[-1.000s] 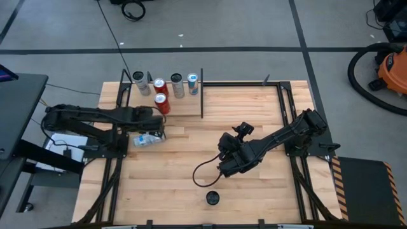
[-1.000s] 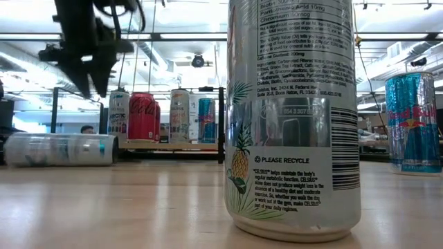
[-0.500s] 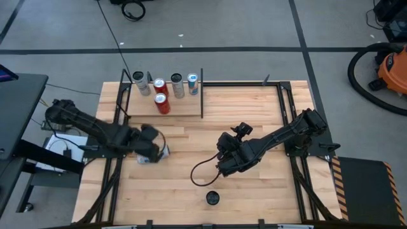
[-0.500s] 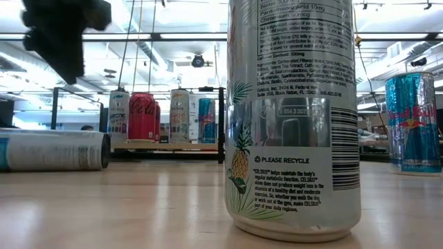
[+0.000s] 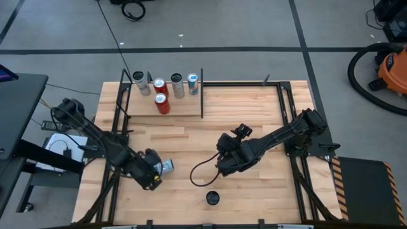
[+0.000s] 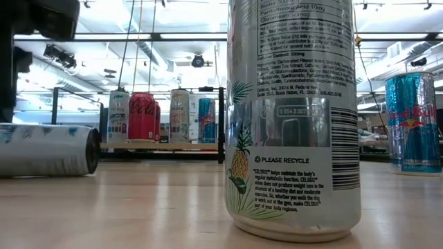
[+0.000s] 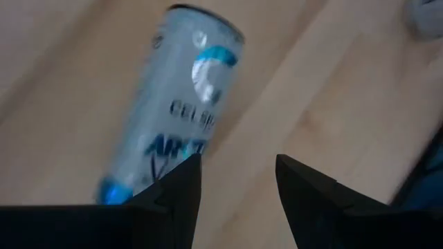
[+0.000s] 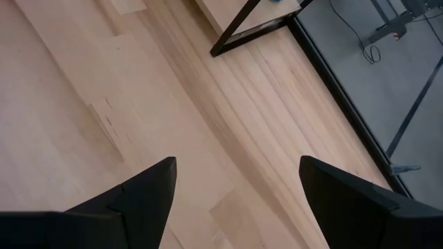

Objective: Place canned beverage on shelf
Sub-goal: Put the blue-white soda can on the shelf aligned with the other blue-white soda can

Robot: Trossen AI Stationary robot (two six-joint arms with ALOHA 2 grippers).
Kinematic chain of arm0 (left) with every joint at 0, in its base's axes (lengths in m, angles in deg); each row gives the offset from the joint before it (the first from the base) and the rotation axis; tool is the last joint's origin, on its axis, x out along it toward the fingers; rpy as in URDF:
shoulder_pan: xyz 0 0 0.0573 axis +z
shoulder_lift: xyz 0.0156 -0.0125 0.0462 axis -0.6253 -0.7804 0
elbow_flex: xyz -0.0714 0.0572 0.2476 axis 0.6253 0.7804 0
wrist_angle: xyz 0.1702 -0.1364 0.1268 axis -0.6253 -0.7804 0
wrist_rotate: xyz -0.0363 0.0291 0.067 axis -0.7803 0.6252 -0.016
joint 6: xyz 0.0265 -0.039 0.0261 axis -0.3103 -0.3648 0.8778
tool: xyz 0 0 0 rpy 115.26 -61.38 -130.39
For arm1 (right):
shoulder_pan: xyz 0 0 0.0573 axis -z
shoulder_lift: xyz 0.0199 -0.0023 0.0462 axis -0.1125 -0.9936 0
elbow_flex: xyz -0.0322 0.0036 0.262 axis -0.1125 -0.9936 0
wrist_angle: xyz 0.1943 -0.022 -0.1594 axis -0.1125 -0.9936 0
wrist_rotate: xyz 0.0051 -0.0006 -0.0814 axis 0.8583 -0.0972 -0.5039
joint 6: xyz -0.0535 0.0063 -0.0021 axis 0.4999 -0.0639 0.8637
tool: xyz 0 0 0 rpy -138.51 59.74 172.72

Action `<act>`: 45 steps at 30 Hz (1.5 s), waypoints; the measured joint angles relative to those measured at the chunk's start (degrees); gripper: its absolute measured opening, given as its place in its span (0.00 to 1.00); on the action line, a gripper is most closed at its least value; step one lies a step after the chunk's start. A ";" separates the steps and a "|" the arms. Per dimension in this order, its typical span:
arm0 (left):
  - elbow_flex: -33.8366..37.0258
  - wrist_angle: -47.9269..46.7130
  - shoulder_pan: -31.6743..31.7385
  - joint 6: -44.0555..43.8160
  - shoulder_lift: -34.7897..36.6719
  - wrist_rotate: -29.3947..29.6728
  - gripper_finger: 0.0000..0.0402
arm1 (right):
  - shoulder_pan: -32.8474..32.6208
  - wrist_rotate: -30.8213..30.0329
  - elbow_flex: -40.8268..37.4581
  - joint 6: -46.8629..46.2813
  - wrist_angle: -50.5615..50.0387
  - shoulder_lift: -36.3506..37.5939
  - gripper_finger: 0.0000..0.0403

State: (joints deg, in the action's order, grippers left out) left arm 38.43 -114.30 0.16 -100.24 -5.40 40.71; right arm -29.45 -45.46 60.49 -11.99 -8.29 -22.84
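Note:
A pale silver-and-blue can point(image 5: 165, 166) lies on its side on the tabletop at the near left; it also shows in the low view point(image 6: 45, 149) and the left wrist view point(image 7: 176, 111). My left gripper point(image 5: 151, 176) is open just beside it; in the left wrist view point(image 7: 235, 173) one fingertip point(image 7: 185, 181) overlaps the can's end. The shelf point(image 5: 186, 108) stands at the far left and carries several upright cans point(image 5: 163, 103). My right gripper point(image 5: 224, 164) is open and empty above bare wood at the table's middle point(image 8: 235, 180). My left gripper comes at the lying can slanting from above, with one fingertip point(image 7: 185, 181) at the can's side near one end point(image 7: 135, 181). I cannot tell whether it touches. The can rests with its side on the table.
An upright can point(image 5: 212, 198) stands near the front edge, huge in the low view point(image 6: 294, 117). A blue-and-silver can point(image 6: 414, 121) stands at that view's right. A black cable point(image 5: 200, 175) loops below the right arm. Black frame rails run along both table sides.
My left gripper has swung from beside the shelf toward the table's near edge. The lying can has rolled along the table toward the near edge with it and stays on its side. The right arm has kept still.

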 joint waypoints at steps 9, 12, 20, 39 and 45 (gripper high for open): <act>1.30 6.71 -0.14 2.06 -2.59 -0.97 0.46 | 1.10 -0.32 0.02 0.92 0.11 0.00 0.78; 1.27 9.62 -0.47 1.52 -5.12 -2.95 0.46 | 1.43 -0.34 0.02 1.76 0.14 0.00 0.78; 1.23 15.08 -1.25 1.19 -9.91 -6.22 0.46 | 1.49 -0.32 0.02 1.85 0.26 0.00 0.78; 1.16 7.76 0.82 1.55 -0.81 -1.81 0.46 | 1.50 -0.38 0.02 1.88 0.84 0.00 0.78; 1.12 19.91 -0.38 2.62 -0.39 -1.68 0.46 | 1.50 -0.59 0.02 1.90 0.84 0.00 0.78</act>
State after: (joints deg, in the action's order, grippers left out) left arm 39.55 -94.39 -0.22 -97.61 -5.78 39.03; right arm -27.96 -46.05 60.51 -10.09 -7.45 -22.84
